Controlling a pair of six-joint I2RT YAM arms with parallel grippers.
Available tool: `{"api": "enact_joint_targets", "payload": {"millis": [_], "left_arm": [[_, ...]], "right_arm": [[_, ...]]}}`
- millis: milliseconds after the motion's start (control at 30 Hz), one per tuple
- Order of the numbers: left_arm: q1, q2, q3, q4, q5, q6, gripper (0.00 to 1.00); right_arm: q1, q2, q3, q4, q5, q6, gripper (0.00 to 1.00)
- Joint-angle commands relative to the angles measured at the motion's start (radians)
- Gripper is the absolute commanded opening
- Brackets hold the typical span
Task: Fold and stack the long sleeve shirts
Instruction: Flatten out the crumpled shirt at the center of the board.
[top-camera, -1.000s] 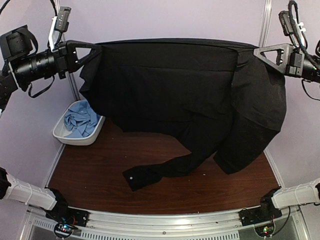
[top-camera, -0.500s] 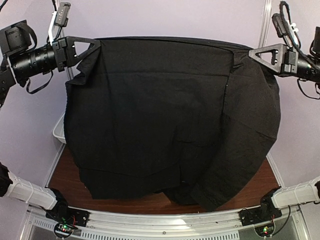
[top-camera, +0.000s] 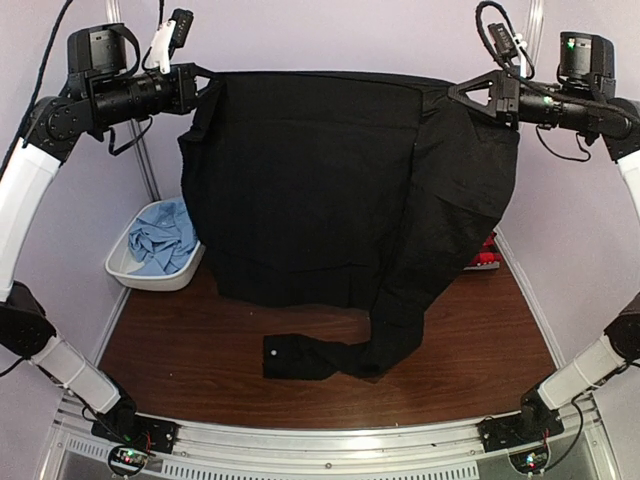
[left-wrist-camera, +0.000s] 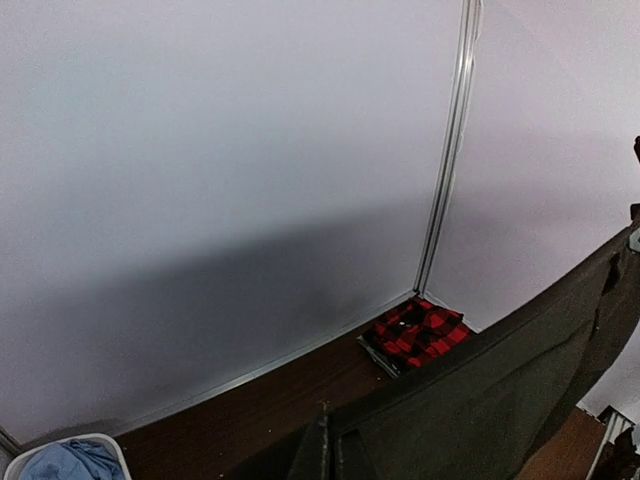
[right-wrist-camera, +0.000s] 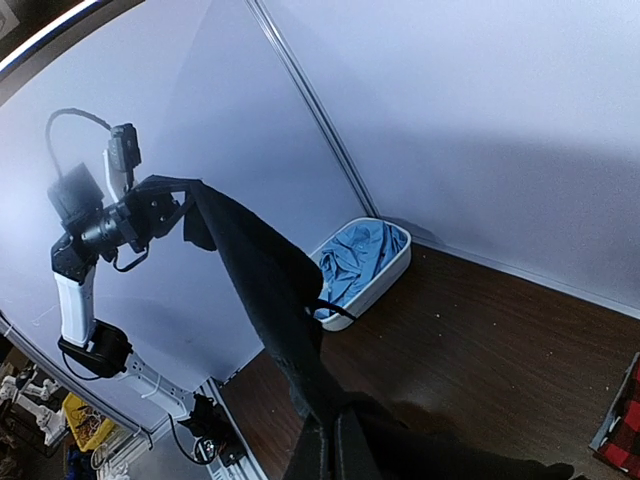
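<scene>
pinching one upper corner of the black shirt (top-camera: 310, 190) in the left gripper (top-camera: 203, 82), fingers pressed together on the cloth, high above the table (top-camera: 190, 350). pinching the opposite upper corner the same way in the right gripper (top-camera: 452, 92), clamped tight on the fabric. holding both grippers raised at about the same height and well apart, stretching the top edge nearly straight between them. hanging the garment down from that edge as a broad dark sheet that faces the top camera; cannot tell whether the lower hem touches the wood. trailing one long sleeve (top-camera: 400, 310) from the right side down to the tabletop, bent toward the left, laying its cuff (top-camera: 298, 357) flat on the wood and showing a small white button (top-camera: 272, 352). showing, from the left wrist, a broad stretch of the dark cloth at the lower right of the frame and the taut edge running off to the right. showing there too the red-and-black plaid shirt (left-wrist-camera: 416, 332), folded at the far right of the table by the back wall, mostly hidden behind the hanging cloth in the top view. showing the light blue shirt (top-camera: 158, 238) crumpled inside a white bin (top-camera: 150, 281) at the far left of the table, apart from the other two.
</scene>
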Motion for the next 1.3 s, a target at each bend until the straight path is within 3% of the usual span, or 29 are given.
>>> {"api": "enact_joint_targets", "payload": {"millis": [0, 300, 533, 633, 767, 900, 1067, 1200, 1267], "left_arm": [[0.036, -0.067, 0.045, 0.04, 0.019, 0.018, 0.0], [0.036, -0.317, -0.153, 0.091, 0.304, -0.064, 0.0], [0.036, -0.566, -0.311, 0.183, 0.458, -0.213, 0.0], [0.036, -0.62, -0.331, 0.236, 0.512, -0.271, 0.0], [0.036, -0.619, -0.318, 0.241, 0.516, -0.286, 0.0], [0.036, -0.557, -0.296, 0.207, 0.44, -0.25, 0.0], [0.036, -0.398, -0.265, 0.086, 0.161, -0.153, 0.0], [0.045, -0.259, -0.34, 0.083, -0.114, -0.06, 0.0], [0.087, -0.183, -0.395, 0.112, -0.172, -0.04, 0.0]], "right_arm": [[-0.027, -0.05, 0.066, 0.019, -0.02, 0.025, 0.0], [-0.027, -0.231, -0.066, 0.064, -0.196, 0.114, 0.0], [-0.027, -0.439, -0.194, 0.274, -0.333, 0.349, 0.0], [-0.027, -0.499, -0.241, 0.391, -0.366, 0.447, 0.0], [-0.027, -0.514, -0.252, 0.41, -0.366, 0.465, 0.0], [-0.026, -0.482, -0.264, 0.323, -0.3, 0.371, 0.0], [-0.027, -0.408, -0.38, 0.254, -0.211, 0.241, 0.0], [-0.03, -0.307, -0.494, 0.216, -0.091, 0.127, 0.0], [-0.038, -0.245, -0.538, 0.207, -0.038, 0.072, 0.0]]}}
